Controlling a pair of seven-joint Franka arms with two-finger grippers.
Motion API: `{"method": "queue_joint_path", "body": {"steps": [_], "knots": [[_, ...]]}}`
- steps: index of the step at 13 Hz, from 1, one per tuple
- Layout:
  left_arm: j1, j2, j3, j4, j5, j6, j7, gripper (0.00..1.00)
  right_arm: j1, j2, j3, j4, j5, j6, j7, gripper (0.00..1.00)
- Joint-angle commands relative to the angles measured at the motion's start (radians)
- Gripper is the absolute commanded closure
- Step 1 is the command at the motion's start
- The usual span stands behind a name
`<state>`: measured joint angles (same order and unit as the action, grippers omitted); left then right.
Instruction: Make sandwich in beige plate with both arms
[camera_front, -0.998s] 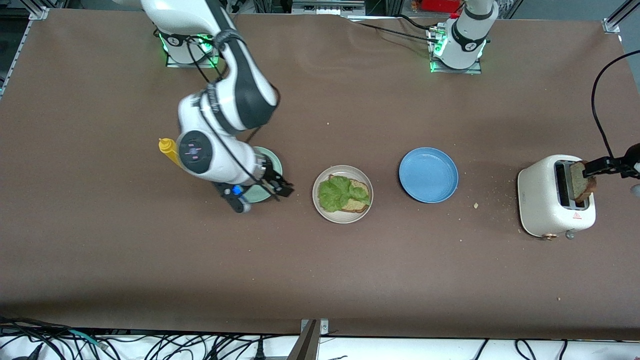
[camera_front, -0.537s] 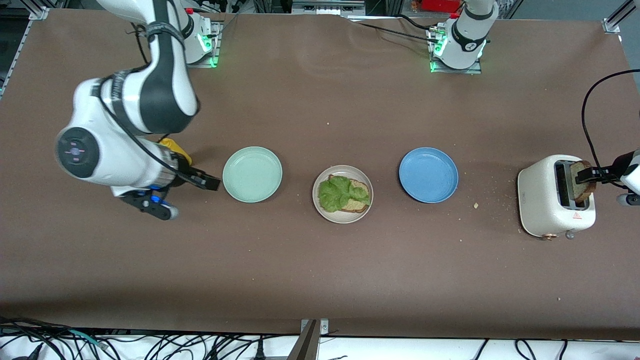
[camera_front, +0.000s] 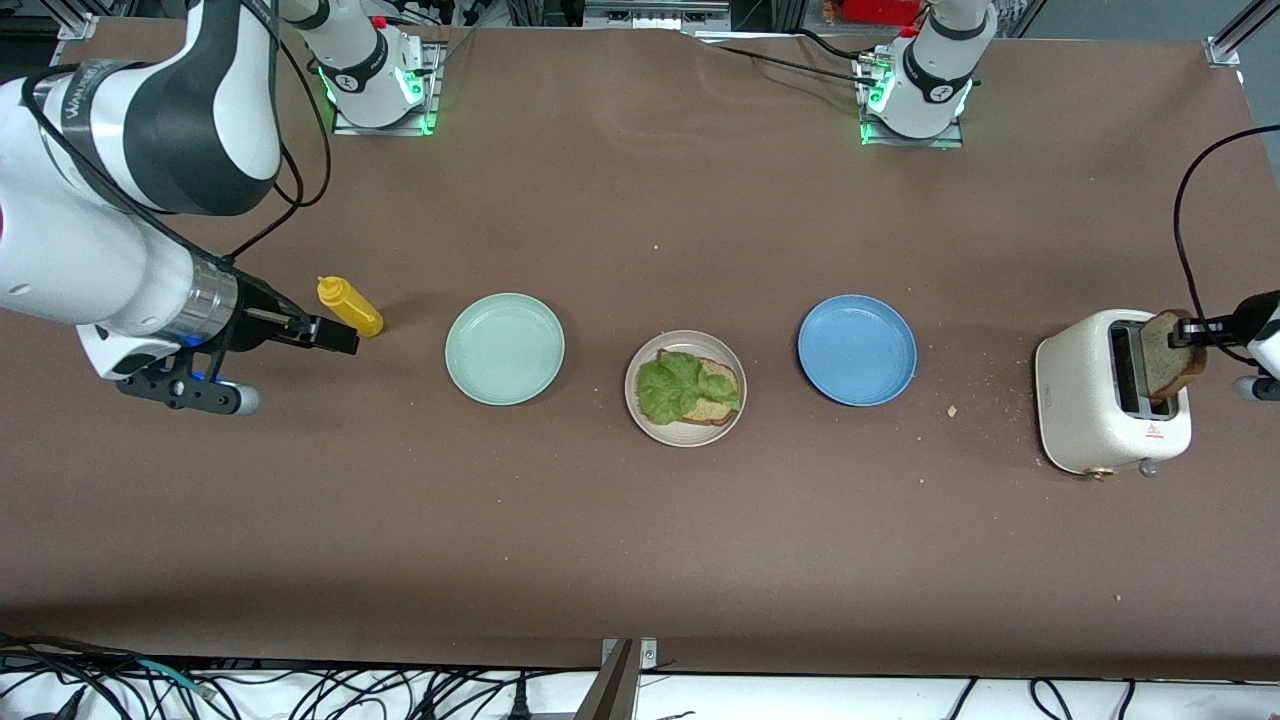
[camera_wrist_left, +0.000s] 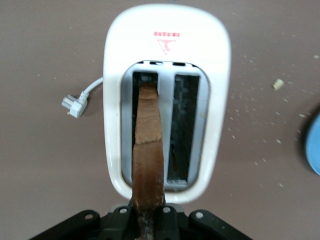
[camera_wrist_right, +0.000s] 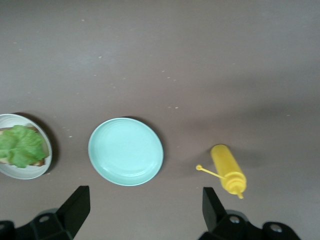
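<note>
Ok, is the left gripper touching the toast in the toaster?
Touching. In the left wrist view the left gripper is shut on the toast, pinching its edge above the toaster slot.

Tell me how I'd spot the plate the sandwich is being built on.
Three round plates sit in a row across the middle of the brown table. The beige plate is the middle one, between the mint-green plate and the blue plate. It alone holds food: a slice of toast topped with lettuce.
</note>
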<state>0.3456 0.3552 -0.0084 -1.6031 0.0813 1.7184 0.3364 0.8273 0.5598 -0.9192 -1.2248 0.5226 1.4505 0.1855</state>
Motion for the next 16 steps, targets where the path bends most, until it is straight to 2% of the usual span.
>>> {"method": "queue_joint_path", "body": {"steps": [1,2,3,4,6,8,12,13,16], "knots": [[-0.007,-0.015,-0.034,0.127,0.018,-0.17,0.013,1.0,0.01,-0.011,-0.003,-0.016,-0.035,-0.004,-0.017,0.01],[-0.007,-0.015,-0.056,0.17,0.015,-0.221,0.013,1.0,0.003,-0.009,-0.001,-0.016,-0.036,-0.001,-0.017,0.01],[-0.007,-0.015,-0.08,0.213,0.014,-0.265,0.012,1.0,-0.028,-0.011,0.029,-0.013,-0.038,0.001,-0.017,0.01],[-0.007,-0.015,-0.108,0.244,0.005,-0.296,0.012,1.0,-0.089,-0.012,0.096,-0.001,-0.053,-0.002,-0.018,0.01],[-0.007,-0.015,-0.133,0.258,-0.084,-0.332,0.009,1.0,-0.236,-0.038,0.285,0.053,-0.157,-0.01,-0.028,0.01],[-0.008,-0.012,-0.143,0.255,-0.245,-0.358,-0.003,1.0,-0.392,-0.093,0.489,0.051,-0.272,-0.013,-0.032,0.01],[-0.065,0.1,-0.15,0.239,-0.591,-0.364,-0.054,1.0,-0.768,-0.156,0.973,0.027,-0.54,0.001,-0.034,0.01],[-0.08,0.116,-0.15,0.236,-0.647,-0.364,-0.06,1.0,-0.79,-0.168,1.014,0.007,-0.602,0.019,-0.034,0.01],[-0.117,0.163,-0.153,0.238,-0.773,-0.362,-0.06,1.0,-0.813,-0.279,1.017,-0.161,-0.613,0.131,-0.035,0.01]]}}
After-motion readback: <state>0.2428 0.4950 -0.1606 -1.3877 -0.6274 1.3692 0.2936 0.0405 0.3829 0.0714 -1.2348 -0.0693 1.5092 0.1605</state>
